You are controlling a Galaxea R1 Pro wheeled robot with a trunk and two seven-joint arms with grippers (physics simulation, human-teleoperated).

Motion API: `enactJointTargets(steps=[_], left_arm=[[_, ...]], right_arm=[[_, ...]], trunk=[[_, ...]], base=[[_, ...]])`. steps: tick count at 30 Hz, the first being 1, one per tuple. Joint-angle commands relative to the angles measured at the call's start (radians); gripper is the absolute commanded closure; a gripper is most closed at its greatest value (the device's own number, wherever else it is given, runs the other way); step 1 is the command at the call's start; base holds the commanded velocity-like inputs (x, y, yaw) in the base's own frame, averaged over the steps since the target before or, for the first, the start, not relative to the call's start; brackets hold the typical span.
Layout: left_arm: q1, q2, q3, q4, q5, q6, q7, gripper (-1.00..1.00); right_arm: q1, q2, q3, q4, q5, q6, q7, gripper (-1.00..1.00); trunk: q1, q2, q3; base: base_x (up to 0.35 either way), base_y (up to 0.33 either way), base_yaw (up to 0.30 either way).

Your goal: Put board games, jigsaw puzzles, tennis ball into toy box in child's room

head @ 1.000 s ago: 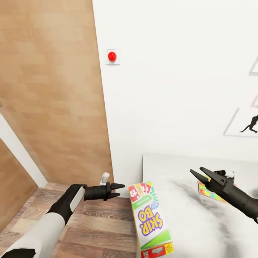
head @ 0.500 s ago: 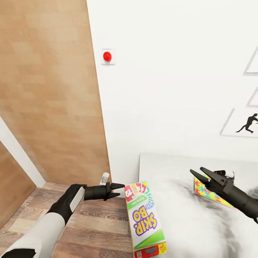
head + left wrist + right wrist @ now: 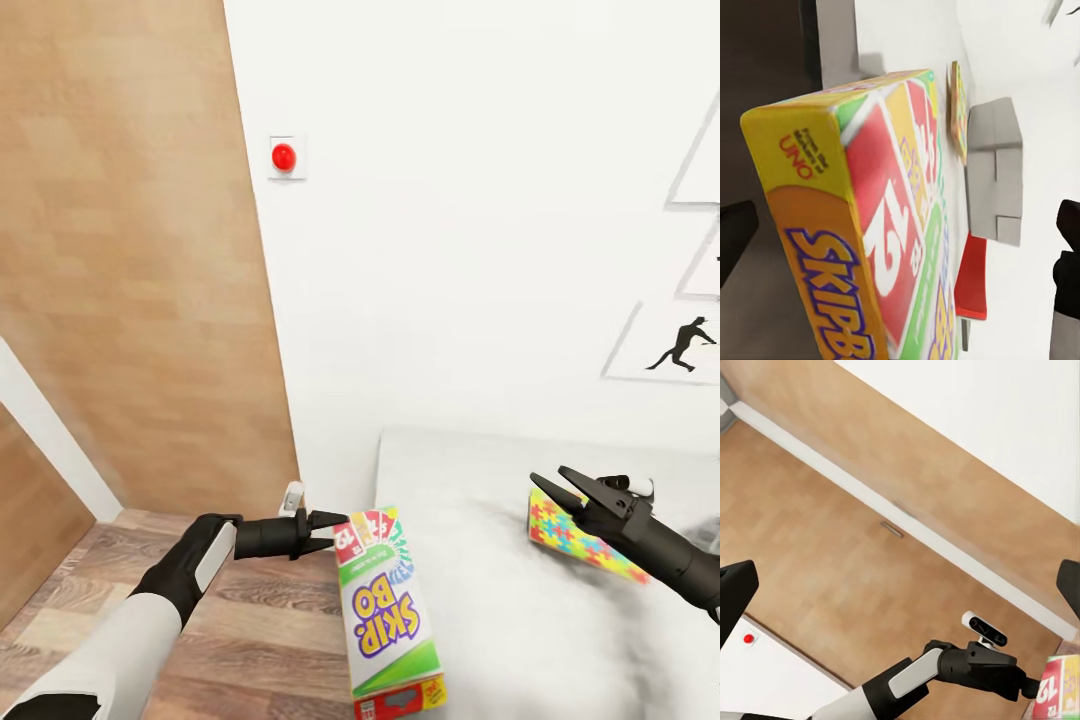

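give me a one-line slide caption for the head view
Open left gripper reaches the end of the Skip-Bo box overhanging the table; right gripper open above.

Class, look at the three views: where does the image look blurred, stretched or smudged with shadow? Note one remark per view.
Head view: soft dark smudges shade the table beside the jigsaw puzzle; the Skip-Bo box is sharp. Left wrist view: that box sits so near that its corner looks stretched and its print soft. Right wrist view: evenly lit wooden door, the dark finger at the frame's edge blurred.

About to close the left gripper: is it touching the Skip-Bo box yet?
Cannot tell. In the head view the left gripper tips overlap the Skip-Bo box end; no view shows contact or gap plainly.
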Motion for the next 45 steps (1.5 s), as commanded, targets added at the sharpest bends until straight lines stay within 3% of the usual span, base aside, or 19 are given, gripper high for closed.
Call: enactJointTargets(steps=[1, 26, 27, 40, 45], left_arm=[[-0.001, 0.001, -0.003, 0.000, 0.004, 0.004, -0.001, -1.00], [-0.001, 0.001, -0.003, 0.000, 0.004, 0.004, -0.002, -1.00], [-0.001, 0.001, -0.003, 0.000, 0.004, 0.004, -0.002, 1.00], [0.000, 0.001, -0.003, 0.000, 0.004, 0.004, -0.001, 1.00], [-0.001, 0.001, -0.004, 0.000, 0.004, 0.004, -0.001, 1.00]], right_arm=[[-0.001, 0.000, -0.001, 0.000, 0.002, 0.003, 0.004, -1.00], [-0.001, 0.000, -0.001, 0.000, 0.002, 0.003, 0.004, -1.00], [-0.001, 0.000, -0.001, 0.000, 0.002, 0.003, 0.004, -1.00], [-0.001, 0.000, -0.001, 0.001, 0.002, 0.003, 0.004, -1.00], [-0.001, 0.000, -0.001, 0.001, 0.002, 0.003, 0.004, -1.00]], trunk=[[0.000, -0.001, -0.001], [0.000, -0.001, -0.001], [0.000, -0.001, -0.001], [0.000, -0.001, -0.001], [-0.019, 0.034, 0.015]], base=[[0.000, -0.089, 0.000], [0.000, -0.012, 0.000], [0.000, 0.000, 0.000], [0.000, 0.000, 0.000], [0.000, 0.000, 0.000]])
